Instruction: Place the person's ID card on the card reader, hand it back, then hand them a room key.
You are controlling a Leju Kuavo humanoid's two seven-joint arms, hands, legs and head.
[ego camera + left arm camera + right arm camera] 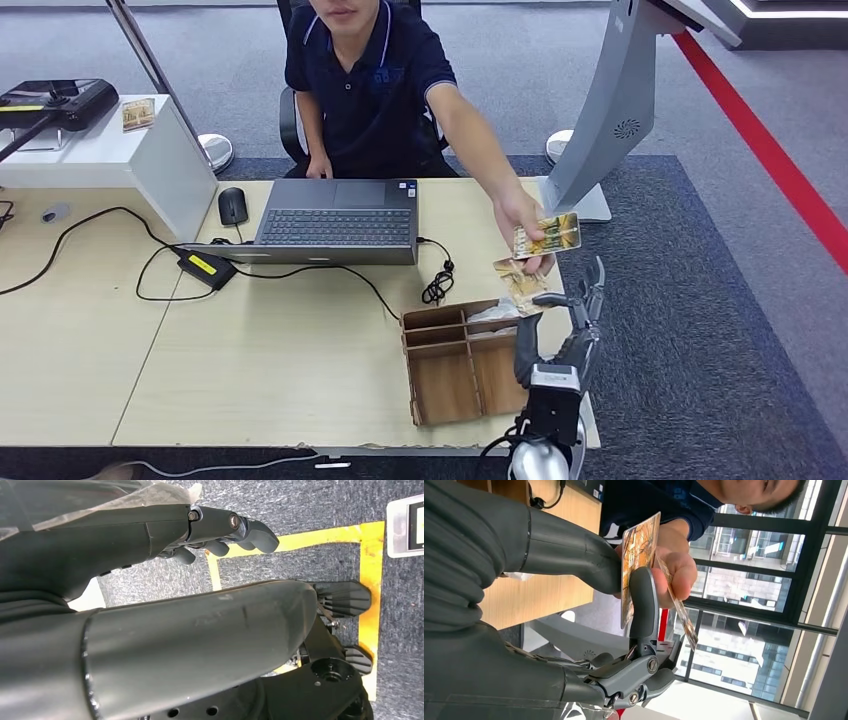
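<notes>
A seated person reaches over the desk, their hand (520, 215) holding a yellowish card (546, 236) past the desk's right edge. A second patterned card (519, 280) hangs just below it. My right hand (565, 325) is raised beside the wooden box, right under the person's hand. In the right wrist view its thumb (574, 555) and one finger (644, 600) pinch this patterned card (640, 555), and the person's fingers (676, 572) touch the same card while holding the other card (680, 611). My left hand (225, 530) hangs over the floor, fingers curled in on nothing.
A wooden compartment box (462, 368) stands at the desk's front right, with white items (495, 314) in its far slot. A laptop (338, 222), mouse (232, 205) and cables lie mid-desk. A black device (60, 100) and a small card (138, 113) sit on a white stand at the left.
</notes>
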